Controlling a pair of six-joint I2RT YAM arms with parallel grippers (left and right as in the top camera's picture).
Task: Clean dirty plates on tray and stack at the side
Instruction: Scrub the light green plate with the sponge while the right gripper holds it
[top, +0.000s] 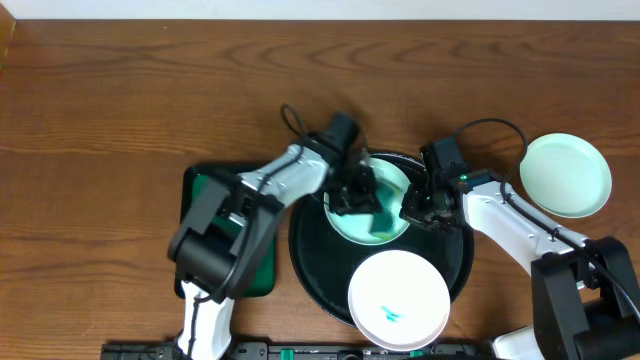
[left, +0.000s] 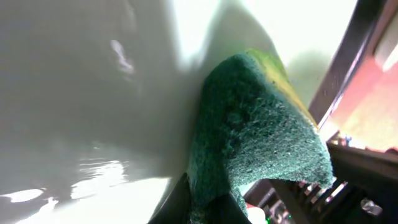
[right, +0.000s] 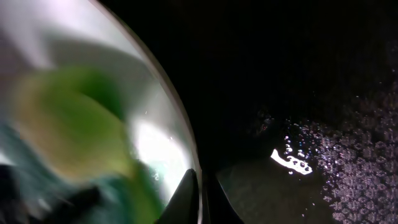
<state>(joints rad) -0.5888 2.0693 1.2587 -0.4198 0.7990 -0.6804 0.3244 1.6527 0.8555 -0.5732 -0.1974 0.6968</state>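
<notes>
Between the left hand's (top: 352, 196) sponge (left: 261, 137) and right hand (top: 415, 206) sits the plate (top: 393, 180).

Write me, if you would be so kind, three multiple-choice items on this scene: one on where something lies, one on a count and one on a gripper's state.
1. Where does the unmarked plate lie?
A) on the table, right of the black tray
B) inside the black tray
C) under the left arm

2. How many plates are in view?
A) two
B) three
C) four

3. How do the jaws of the left gripper stand?
A) open above the tray
B) shut on the green sponge
C) shut on a plate's rim

Answers:
1 A, since it sits on bare wood beside the right arm.
2 B, since besides that one, the scrubbed plate and the scribbled plate are on the tray.
3 B, since the left wrist view shows the sponge pinched between the jaws and pressed against a plate.
</notes>
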